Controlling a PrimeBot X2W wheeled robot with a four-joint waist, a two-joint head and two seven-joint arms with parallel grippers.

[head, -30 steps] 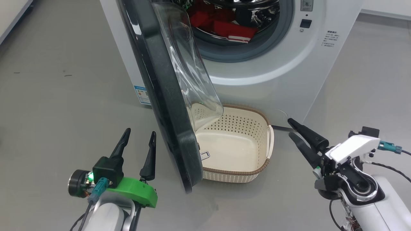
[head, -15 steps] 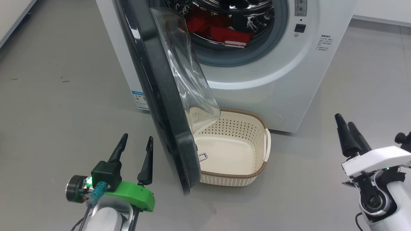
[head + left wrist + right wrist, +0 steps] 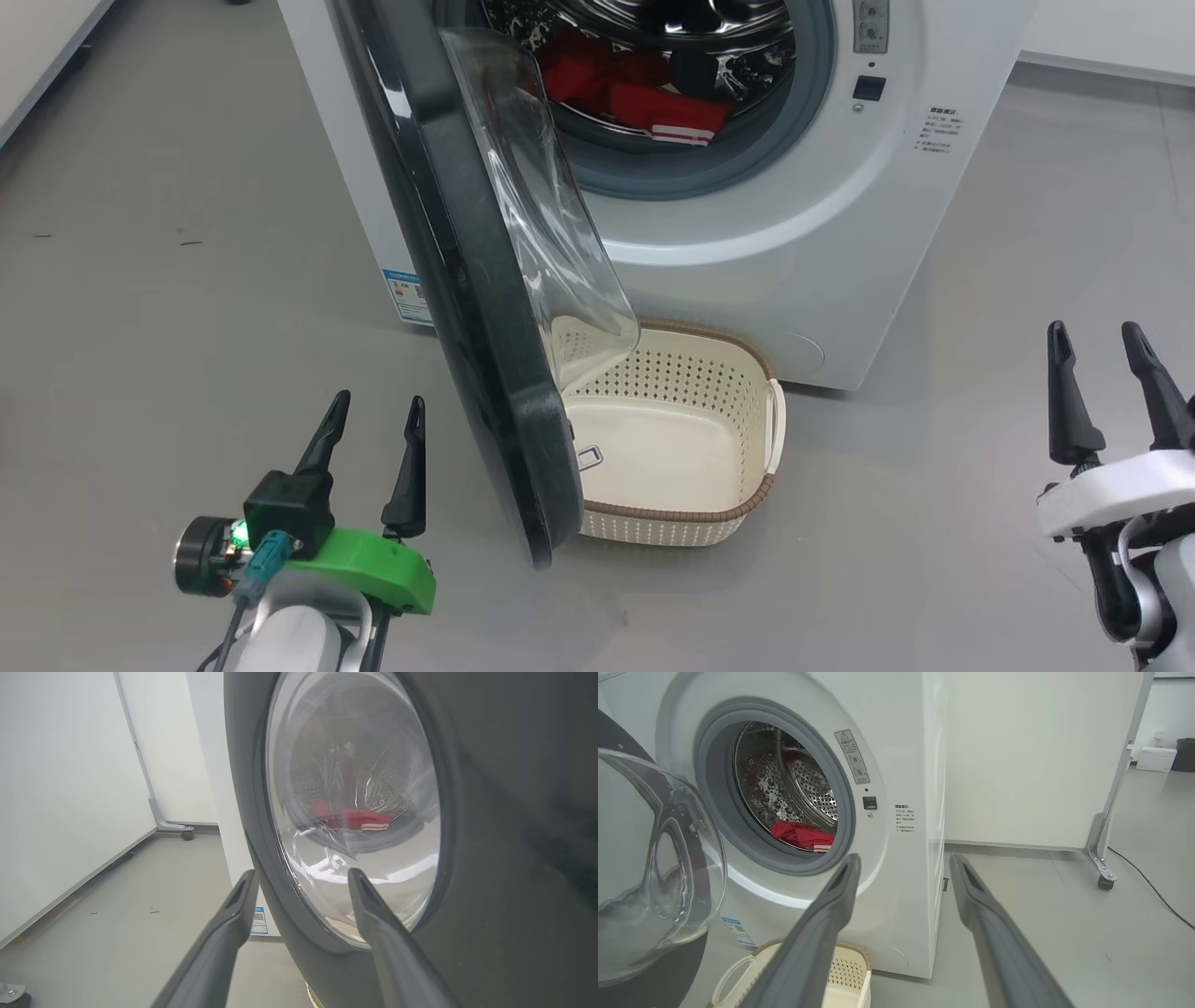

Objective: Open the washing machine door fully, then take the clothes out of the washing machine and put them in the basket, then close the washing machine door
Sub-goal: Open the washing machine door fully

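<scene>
The white washing machine (image 3: pixel 747 261) stands with its door (image 3: pixel 467 308) swung partway out, black rim edge-on to me and the glass bowl facing the drum. Red clothes (image 3: pixel 653 98) lie inside the steel drum. The cream basket (image 3: pixel 691 513) sits on the floor under the opening, with nothing in it. My left gripper (image 3: pixel 378 401) is open, left of the door's outer face. In the left wrist view the left gripper (image 3: pixel 301 872) points at the door (image 3: pixel 490 858). My right gripper (image 3: pixel 1092 329) is open, far right of the basket. The right gripper (image 3: pixel 903 856) faces the machine (image 3: pixel 906 756) and clothes (image 3: pixel 803 835).
Grey floor spreads all around. A wheeled white partition stands to the machine's right, with a caster (image 3: pixel 1104 882) and a floor cable (image 3: pixel 1153 891) beside it. Another partition's caster (image 3: pixel 187 834) is at the left. A blue sticker (image 3: pixel 408 294) marks the machine's lower left corner.
My right gripper has swung from the machine's foot beside the basket out to the lower right, fingers now pointing up. The left gripper slid slightly down-left. The camera shifted a little.
</scene>
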